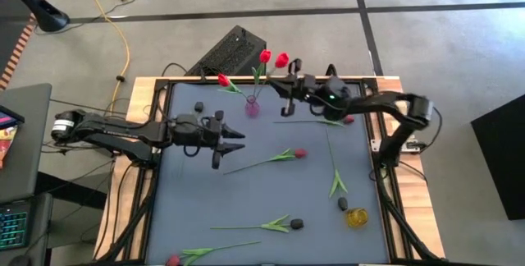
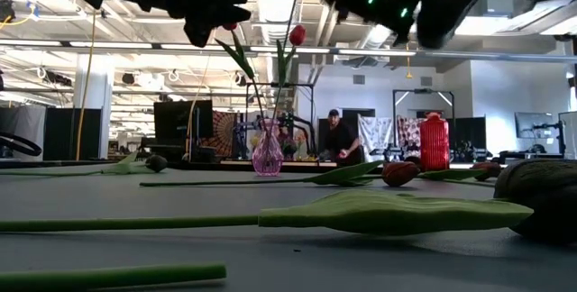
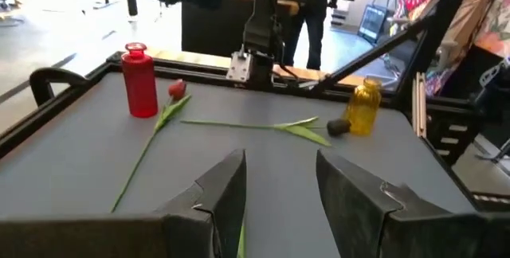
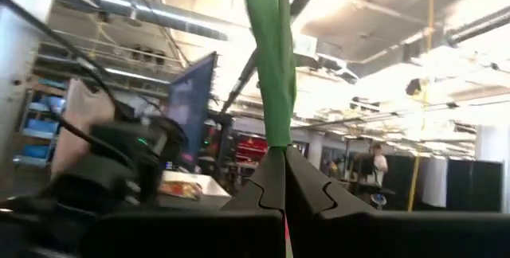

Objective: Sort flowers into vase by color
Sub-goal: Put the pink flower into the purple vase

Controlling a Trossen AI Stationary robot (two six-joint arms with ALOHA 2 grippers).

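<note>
Green stem (image 4: 271,67) between right gripper (image 4: 284,180) fingers

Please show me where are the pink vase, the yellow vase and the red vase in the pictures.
pink vase (image 1: 252,107), high view, on its glass body.
yellow vase (image 1: 357,217), high view, on its body near the table's corner.
red vase (image 3: 140,83), left wrist view, on its upright body.

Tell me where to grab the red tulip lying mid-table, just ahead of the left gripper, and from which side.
Grip the tulip at mid-stem, coming straight down from above. It lies flat on the table, stem thin and bare there, head to the right, leaves near the head. Set the left gripper fingers across the stem, clear of the leaves.
</note>
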